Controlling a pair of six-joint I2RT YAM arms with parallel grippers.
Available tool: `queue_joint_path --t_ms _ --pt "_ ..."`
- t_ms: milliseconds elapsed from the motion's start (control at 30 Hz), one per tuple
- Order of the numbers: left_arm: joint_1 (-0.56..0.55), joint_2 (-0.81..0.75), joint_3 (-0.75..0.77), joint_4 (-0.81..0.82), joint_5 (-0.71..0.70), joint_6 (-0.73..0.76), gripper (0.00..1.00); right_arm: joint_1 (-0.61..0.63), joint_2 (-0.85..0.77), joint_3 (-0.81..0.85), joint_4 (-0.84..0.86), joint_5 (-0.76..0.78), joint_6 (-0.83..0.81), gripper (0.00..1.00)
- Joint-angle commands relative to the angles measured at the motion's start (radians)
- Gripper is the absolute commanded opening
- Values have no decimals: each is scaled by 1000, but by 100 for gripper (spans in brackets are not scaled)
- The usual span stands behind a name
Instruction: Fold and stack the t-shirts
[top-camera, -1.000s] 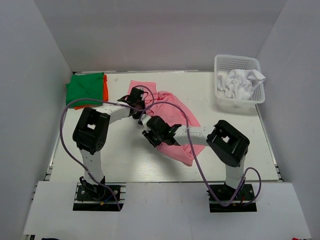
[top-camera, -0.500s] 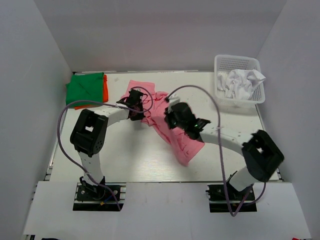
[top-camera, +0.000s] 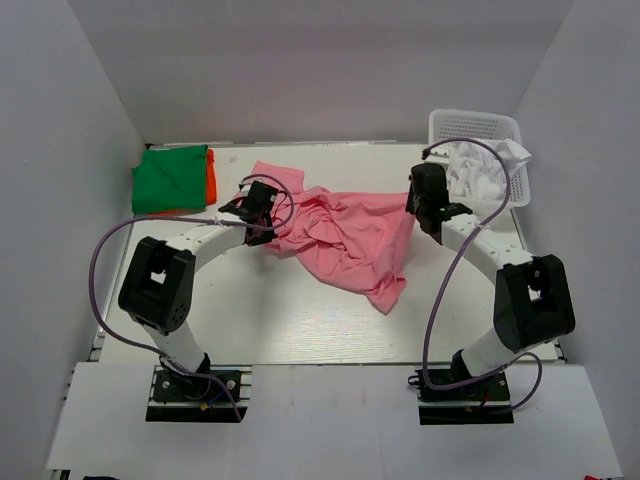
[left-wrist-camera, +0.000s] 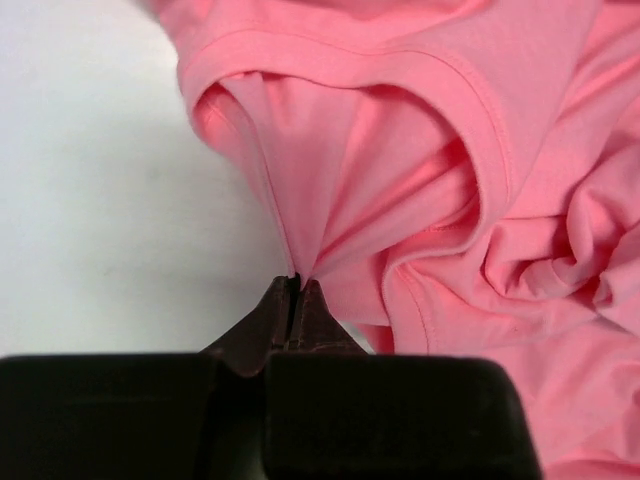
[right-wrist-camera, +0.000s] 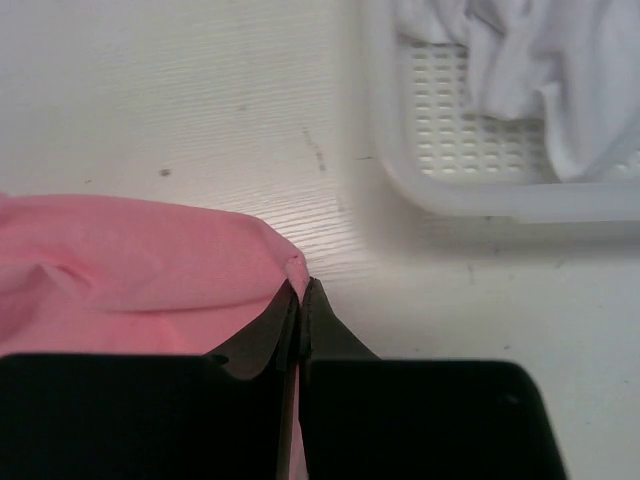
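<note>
A salmon pink t-shirt (top-camera: 345, 238) lies crumpled and stretched across the middle of the table. My left gripper (top-camera: 262, 204) is shut on its left part, pinching a fold of pink cloth (left-wrist-camera: 300, 215) near a hemmed opening. My right gripper (top-camera: 422, 205) is shut on the shirt's right edge (right-wrist-camera: 285, 258), close to the basket. A folded bright green t-shirt (top-camera: 172, 177) lies on an orange t-shirt (top-camera: 211, 176) at the far left corner. A white t-shirt (top-camera: 485, 166) lies bunched in the basket.
The white lattice basket (top-camera: 447, 126) stands at the far right corner; its near wall (right-wrist-camera: 480, 190) is just beyond my right gripper. Grey walls close the table's left, back and right sides.
My right arm shut on the pink shirt's edge and swung from the table's middle out to the right, near the basket, drawing the shirt wide. The left gripper kept its hold and shifted slightly.
</note>
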Motion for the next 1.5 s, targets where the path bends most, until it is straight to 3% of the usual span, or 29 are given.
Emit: queue_joint_path --t_ms 0,100,233,467,500,600,667,700,733,867,967,1000,1100,1367,1467 --pt "3 -95 -33 -89 -124 -56 0 -65 20 91 -76 78 30 0" --pt "3 -149 -53 -128 -187 -93 0 -106 57 123 -98 130 41 0" --pt "12 -216 -62 -174 -287 -134 0 -137 65 134 -63 46 27 0" --pt "12 -270 -82 -188 -319 -147 0 -142 149 215 -67 -3 -25 0" --pt "12 -261 -82 -203 -319 -147 1 -139 161 223 -81 -6 -24 16" --pt "12 -218 -33 -255 -319 -176 57 -136 146 242 -104 -51 -41 52" --pt "12 -206 -19 -295 -319 -203 99 -131 125 216 -99 -97 -59 61" --pt "12 -206 -8 -295 -299 -203 99 -129 114 194 -87 -157 -58 66" --pt "12 -206 -8 -295 -290 -203 99 -126 68 185 -78 -182 -58 90" --pt "-20 -264 10 -248 -223 -142 99 -110 -53 104 -36 -313 -25 90" --pt "-29 -292 -52 -93 -30 3 99 -94 -117 -7 -1 -422 31 90" --pt "-43 -292 -53 -68 72 25 99 -94 -128 -39 2 -422 51 90" --pt "-100 -250 -53 -22 197 93 99 -74 -164 -110 -3 -425 97 90" --pt "-272 -126 -8 -44 169 183 99 -82 -213 -226 -48 -431 191 90" --pt "-302 -91 23 -63 73 196 96 -83 -210 -226 -78 -430 193 90"
